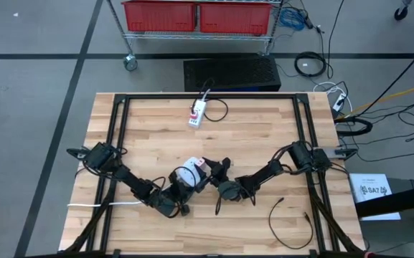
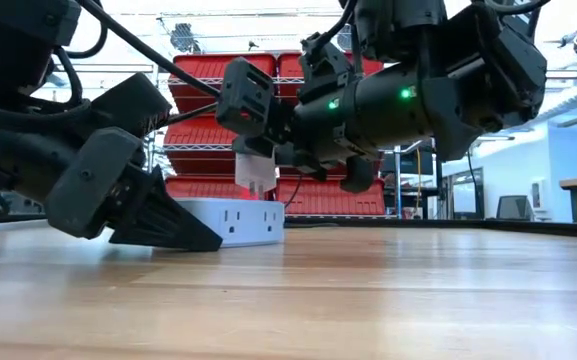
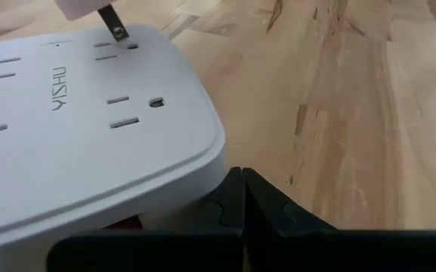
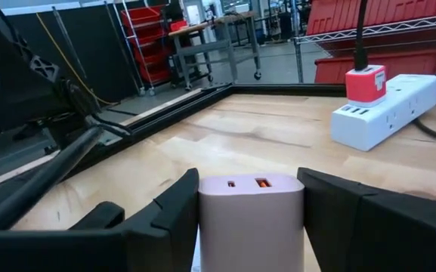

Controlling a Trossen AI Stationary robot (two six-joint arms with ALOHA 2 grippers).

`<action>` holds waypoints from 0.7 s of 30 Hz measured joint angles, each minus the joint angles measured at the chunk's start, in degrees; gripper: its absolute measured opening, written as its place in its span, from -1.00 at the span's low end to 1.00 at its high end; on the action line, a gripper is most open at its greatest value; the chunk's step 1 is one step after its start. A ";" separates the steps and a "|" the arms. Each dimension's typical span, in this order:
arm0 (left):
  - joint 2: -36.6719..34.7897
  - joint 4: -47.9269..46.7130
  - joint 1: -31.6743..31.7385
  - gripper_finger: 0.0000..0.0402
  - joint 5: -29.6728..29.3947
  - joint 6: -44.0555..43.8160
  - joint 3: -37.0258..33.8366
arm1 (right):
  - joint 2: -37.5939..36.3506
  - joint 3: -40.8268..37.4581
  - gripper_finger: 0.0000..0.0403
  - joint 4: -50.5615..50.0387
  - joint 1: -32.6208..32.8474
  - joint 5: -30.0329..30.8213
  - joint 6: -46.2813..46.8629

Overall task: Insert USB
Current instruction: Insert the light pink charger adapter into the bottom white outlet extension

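The table [image 1: 264,136] is carrying two power strips. One strip [image 1: 198,113] is lying at the far side with a red charger [image 4: 366,83] already plugged in; the other, the near strip [image 2: 233,221], is sitting at the middle between the two arms.

The left gripper [image 3: 242,198] is resting low, with its fingers pressed fully together and their tips touching the near strip's rounded end, so it is bracing the strip and not holding it.

The right gripper [image 4: 252,208] is clamping a pale charger [image 4: 251,214] between both fingers, with its two USB ports facing the wrist camera. In the low view the charger is hanging just above the near strip, prongs pointing down. The left wrist view is showing one prong [image 3: 115,21] hovering just over the outlet slots, apparently not yet in.

The step in hand looks like seating this charger into the strip, rather than pushing a USB plug into a port. To do it well, the right arm should be keeping the charger upright, lining both prongs over one pair of slots, then pressing straight down. Any tilt is likely to catch a prong on the plastic and skid the strip. The left gripper should be holding its place against the strip's end, taking up that push.
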 joint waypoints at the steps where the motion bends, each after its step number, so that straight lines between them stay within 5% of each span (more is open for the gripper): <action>1: -0.01 0.02 0.13 -1.00 0.00 0.00 0.00 | 0.11 0.02 -0.19 -0.08 0.00 0.07 -0.04; 11: 0.00 -0.16 0.32 -1.00 -0.13 -0.17 0.00 | 5.70 7.40 -0.19 0.59 -0.33 0.40 -7.63; 21: 0.00 -0.22 0.36 -1.00 -0.13 0.00 0.00 | 5.56 5.53 -0.19 5.71 -0.24 1.51 -14.06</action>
